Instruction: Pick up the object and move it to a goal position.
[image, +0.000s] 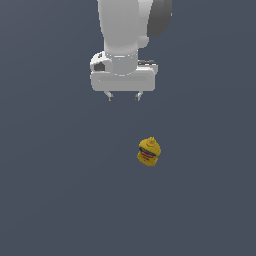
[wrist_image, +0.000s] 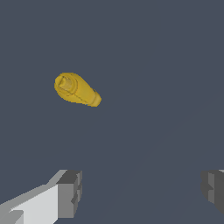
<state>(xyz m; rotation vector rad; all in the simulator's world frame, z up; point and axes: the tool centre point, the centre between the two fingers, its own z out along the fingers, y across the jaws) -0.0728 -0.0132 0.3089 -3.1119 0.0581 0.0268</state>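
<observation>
- Surface (image: 50, 200): plain dark grey-blue.
- Arm (image: 127, 30): white, claw (image: 124, 96) pointing down, fingers spread apart, holding nothing.
- Bottle (image: 149, 151): yellow, red-and-blue label, on the surface, well apart from the claw, toward the exterior view's right.

Smooth yellow plastic-looking bottle (image: 149, 151) on a matt dark grey floor (image: 50, 200); arm (image: 125, 30) casing smooth, softly glossy white
</observation>
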